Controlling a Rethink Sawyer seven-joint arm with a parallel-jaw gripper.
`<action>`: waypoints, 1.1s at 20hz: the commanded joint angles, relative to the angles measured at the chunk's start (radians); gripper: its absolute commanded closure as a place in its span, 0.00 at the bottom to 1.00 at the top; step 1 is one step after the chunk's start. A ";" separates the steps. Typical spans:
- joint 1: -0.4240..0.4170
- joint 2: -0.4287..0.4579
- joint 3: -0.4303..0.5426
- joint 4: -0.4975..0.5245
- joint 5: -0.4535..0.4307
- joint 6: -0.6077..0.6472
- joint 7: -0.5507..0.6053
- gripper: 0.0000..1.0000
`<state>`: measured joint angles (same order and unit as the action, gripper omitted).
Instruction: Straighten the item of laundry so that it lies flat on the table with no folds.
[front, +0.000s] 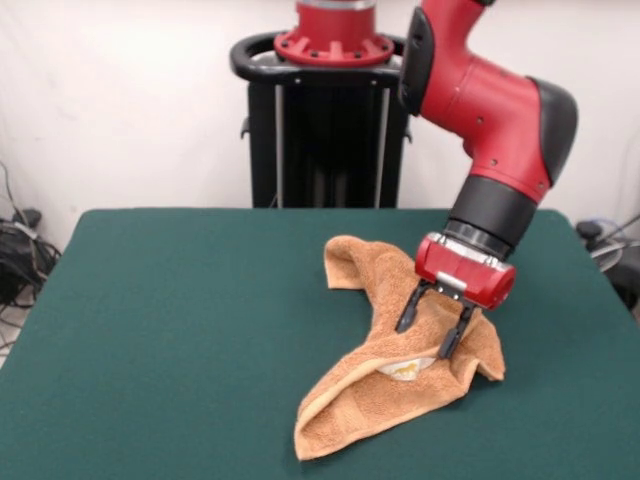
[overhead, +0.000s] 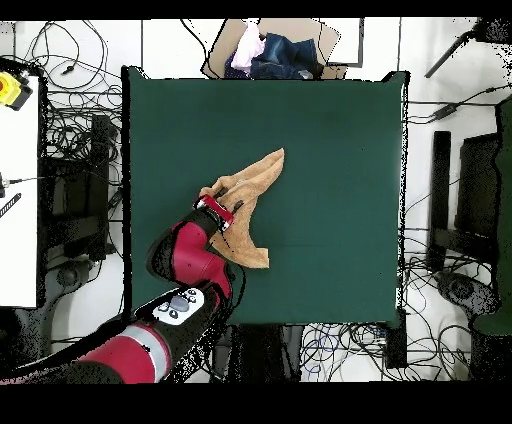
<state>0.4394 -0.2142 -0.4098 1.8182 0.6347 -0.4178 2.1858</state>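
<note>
One orange-tan towel (front: 400, 380) on the dark green surface (front: 180, 330), crumpled and folded over itself, nowhere near flat. Seen from the front: right of centre, stretched on a diagonal from a bunched, rolled-over end toward the far side down to a pointed corner close to the near edge. Folded layers along the lower edge, with a small pale patch showing inside the fold just below the tool. Another flap poking out to the right, under the wrist.

One red and black arm (front: 500, 110) reaching down from the pedestal (front: 325, 110) at the far side, wrist tilted, tool (front: 432, 322) right over the towel's middle. Two black fingers (front: 409, 308) spread apart, pointing down, tips at the cloth's surface or just above it; contact not certain from either view. Nothing pinched between them.

From overhead: towel (overhead: 250, 205) left of the surface's centre (overhead: 330, 150), long axis slanted, one narrow corner aimed up and to the right, the wider end nearer the robot's side. Tool (overhead: 222, 215) above the towel's left portion, arm covering part of the cloth there. Plenty of bare green all round the towel. Cables (overhead: 70, 150) strewn over the floor beyond the surface's edges, and a heap of cloth in a box (overhead: 270, 50) past the far edge.
</note>
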 joint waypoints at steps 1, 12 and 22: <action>0.005 0.018 0.141 -0.077 0.063 -0.016 0.216 0.00; 0.021 -0.021 0.132 -0.061 0.088 0.028 0.207 0.00; 0.047 0.019 0.085 -0.059 0.114 0.033 0.154 1.00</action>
<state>0.4622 -0.2260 -0.4098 1.8150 0.6786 -0.4174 2.1858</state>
